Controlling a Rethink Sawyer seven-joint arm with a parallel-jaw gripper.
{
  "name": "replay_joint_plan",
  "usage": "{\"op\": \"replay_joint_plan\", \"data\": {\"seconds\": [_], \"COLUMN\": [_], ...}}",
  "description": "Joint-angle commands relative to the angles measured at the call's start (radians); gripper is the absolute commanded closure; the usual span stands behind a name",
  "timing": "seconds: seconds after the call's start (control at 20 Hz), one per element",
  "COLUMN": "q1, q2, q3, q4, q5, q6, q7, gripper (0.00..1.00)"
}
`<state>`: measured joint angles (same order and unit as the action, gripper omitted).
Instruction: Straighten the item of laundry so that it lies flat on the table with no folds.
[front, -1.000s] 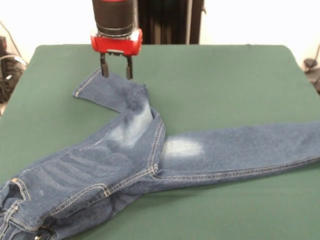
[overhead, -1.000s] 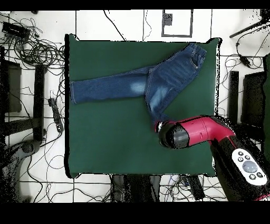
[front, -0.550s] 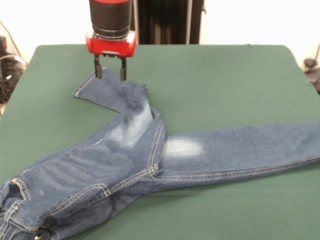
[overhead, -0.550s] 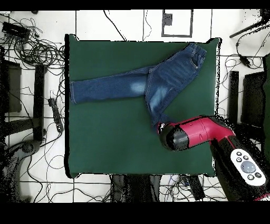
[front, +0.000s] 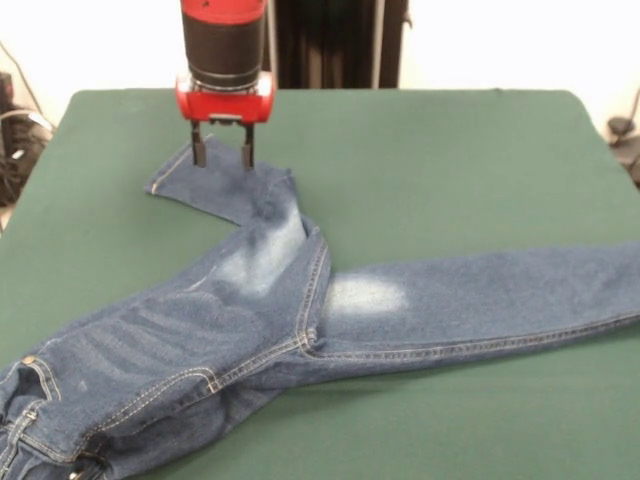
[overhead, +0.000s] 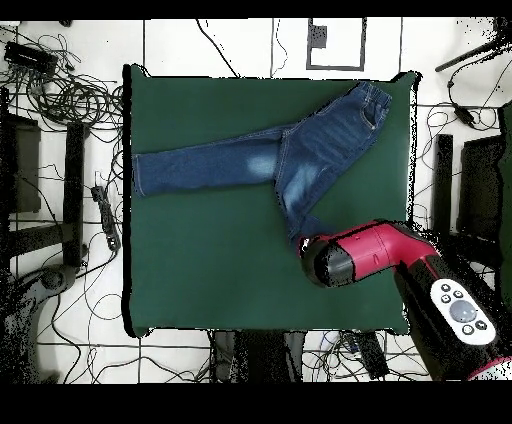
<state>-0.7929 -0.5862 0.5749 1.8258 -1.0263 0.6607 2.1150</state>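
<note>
While the two dark fingers stand apart with nothing between them, their tips reach down to the cuff end of the folded-back leg of the jeans; whether they touch the denim I cannot tell. The gripper hangs from a red collar and a black cylinder of the arm (in the overhead view that arm hides the fingers altogether). One leg lies stretched out straight along the green surface, its hem running toward the edge. The other leg bends sharply at the knee, and its lower part doubles back toward the fingers. Faded whitish patches show on both thighs. The waistband sits near a corner of the surface, bunched, with tan stitching visible. Cables lie on the floor around the surface.
</note>
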Motion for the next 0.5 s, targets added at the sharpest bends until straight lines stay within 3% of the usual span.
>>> {"op": "replay_joint_plan", "data": {"seconds": [0.05, 0.5], "q1": [0.049, 0.068], "q2": [0.136, 0.183], "q3": [0.017, -0.012], "q4": [-0.077, -0.12], "q5": [-0.085, -0.123], "q6": [0.044, 0.025], "q7": [-0.344, -0.331], "gripper": [0.0, 0.0]}}
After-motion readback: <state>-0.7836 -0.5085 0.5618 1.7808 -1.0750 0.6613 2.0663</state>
